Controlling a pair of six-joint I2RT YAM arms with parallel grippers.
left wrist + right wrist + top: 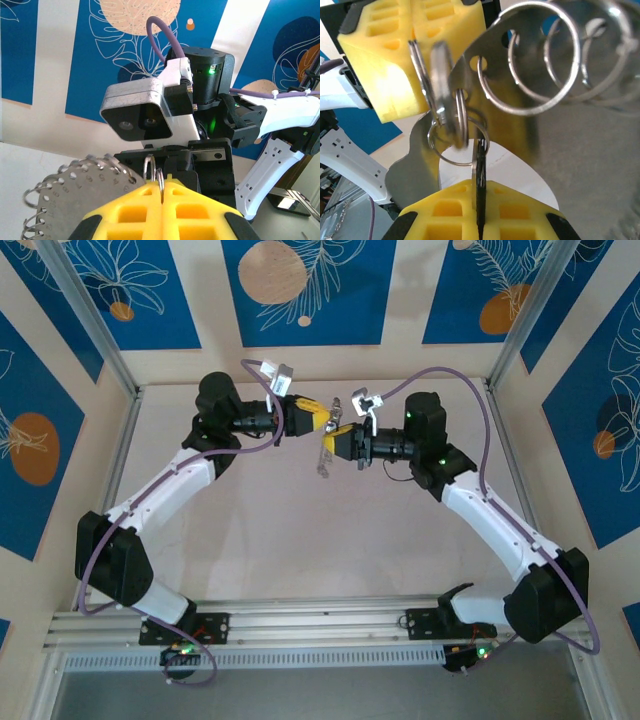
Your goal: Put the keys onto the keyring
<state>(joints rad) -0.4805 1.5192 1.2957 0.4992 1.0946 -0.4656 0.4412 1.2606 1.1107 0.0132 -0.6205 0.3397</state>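
Left tool (161,191) pinches keyring (65,195); right tool (479,202) pinches key (480,162).

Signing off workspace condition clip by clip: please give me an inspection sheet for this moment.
Surface: pale table, bare where it shows.
Job's things: keyring, a silvery holed plate edged with wire rings, held in the air between the arms; a thin dark piece, probably the key, reaches up to a small ring.
Clutter: nothing seen.
Claws: left claw shut on one of the keyring's wire rings; right claw shut on the dark piece.
Cables: purple cable arches off the right wrist, clear of both claws.
Surroundings: blue wall panels with orange discs and white line drawings; aluminium frame posts.
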